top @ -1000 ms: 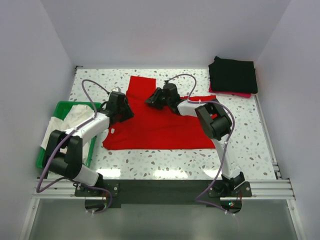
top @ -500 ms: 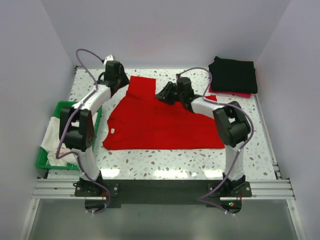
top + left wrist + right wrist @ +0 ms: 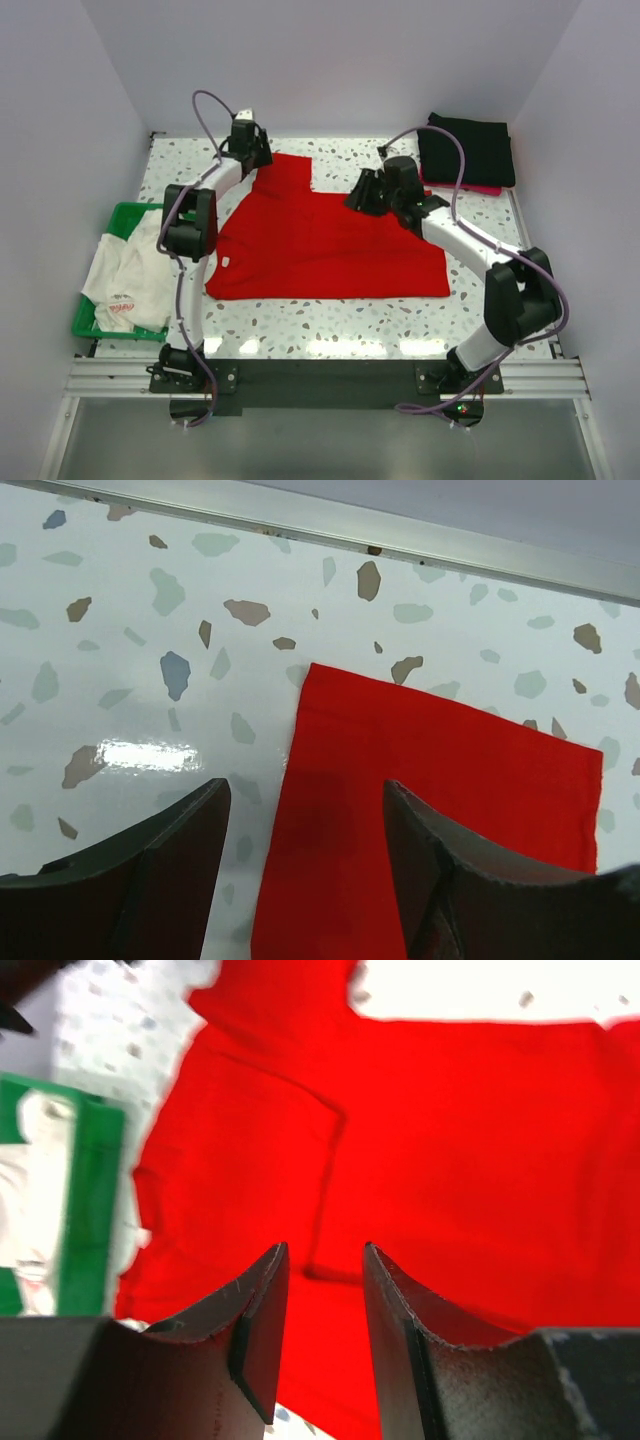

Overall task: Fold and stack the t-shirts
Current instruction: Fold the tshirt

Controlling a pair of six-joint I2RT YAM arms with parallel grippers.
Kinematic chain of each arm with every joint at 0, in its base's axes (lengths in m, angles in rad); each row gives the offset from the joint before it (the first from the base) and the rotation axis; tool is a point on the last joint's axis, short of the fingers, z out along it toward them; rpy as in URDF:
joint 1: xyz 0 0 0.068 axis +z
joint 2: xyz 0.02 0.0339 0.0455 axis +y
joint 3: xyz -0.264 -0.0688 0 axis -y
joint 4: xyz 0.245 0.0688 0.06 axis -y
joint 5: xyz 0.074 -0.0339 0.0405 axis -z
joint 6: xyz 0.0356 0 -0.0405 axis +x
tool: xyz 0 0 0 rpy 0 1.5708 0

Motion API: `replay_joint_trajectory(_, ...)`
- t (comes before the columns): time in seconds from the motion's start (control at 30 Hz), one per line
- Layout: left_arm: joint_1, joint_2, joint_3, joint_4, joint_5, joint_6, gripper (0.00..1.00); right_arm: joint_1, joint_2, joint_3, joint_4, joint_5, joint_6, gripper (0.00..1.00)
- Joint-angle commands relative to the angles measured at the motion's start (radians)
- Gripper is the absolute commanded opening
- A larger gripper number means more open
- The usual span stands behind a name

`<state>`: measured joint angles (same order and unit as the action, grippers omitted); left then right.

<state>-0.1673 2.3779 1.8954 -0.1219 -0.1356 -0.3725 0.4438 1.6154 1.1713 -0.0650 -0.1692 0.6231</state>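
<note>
A plain bright red t-shirt lies spread flat on the speckled table. My left gripper hovers at the far left over the shirt's far sleeve. In the left wrist view that gripper is wide open, one finger over bare table and the other over the red sleeve. My right gripper hangs above the shirt's far right part. In the right wrist view it is open with mostly the red cloth below. Black folded t-shirts sit at the far right. A white t-shirt lies in the basket.
A green plastic basket stands at the table's left edge, also in the right wrist view. A pink cloth edge pokes out under the black stack. A metal rail borders the table's far side, with walls beyond.
My left arm has swung from the shirt's left side to the far sleeve, and its jaws have opened wider. My right gripper has moved right. The shirt now lies flatter.
</note>
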Motion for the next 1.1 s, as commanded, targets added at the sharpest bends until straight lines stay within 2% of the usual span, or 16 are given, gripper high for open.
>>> replay_joint_trajectory(0.0,0.011,0.035,0.074,0.077,0.03,0.064,0.68,0.001,-0.086,-0.045,-0.096,0.085,-0.103,0.4)
replay_joint_trajectory(0.33,0.011,0.113,0.106,0.102,0.103,0.05,0.7,0.001,-0.172,-0.084,-0.145,0.142,-0.148,0.4)
replay_joint_trajectory(0.43,0.011,0.127,0.106,0.107,0.131,0.035,0.67,0.003,-0.166,-0.084,-0.153,0.154,-0.152,0.4)
replay_joint_trajectory(0.6,0.011,0.132,0.099,0.142,0.205,0.012,0.51,-0.008,-0.14,-0.058,-0.191,0.218,-0.169,0.4)
replay_joint_trajectory(0.63,0.011,0.13,0.094,0.148,0.212,0.011,0.42,-0.011,-0.135,-0.049,-0.199,0.226,-0.171,0.4)
replay_joint_trajectory(0.73,0.011,0.121,0.096,0.159,0.229,0.003,0.31,-0.031,-0.103,-0.015,-0.222,0.25,-0.18,0.4)
replay_joint_trajectory(0.83,0.011,0.107,0.102,0.171,0.243,0.001,0.22,-0.066,-0.051,0.033,-0.246,0.263,-0.184,0.4)
replay_joint_trajectory(1.07,0.011,0.054,0.1,0.208,0.268,0.007,0.09,-0.21,0.104,0.142,-0.272,0.272,-0.183,0.4)
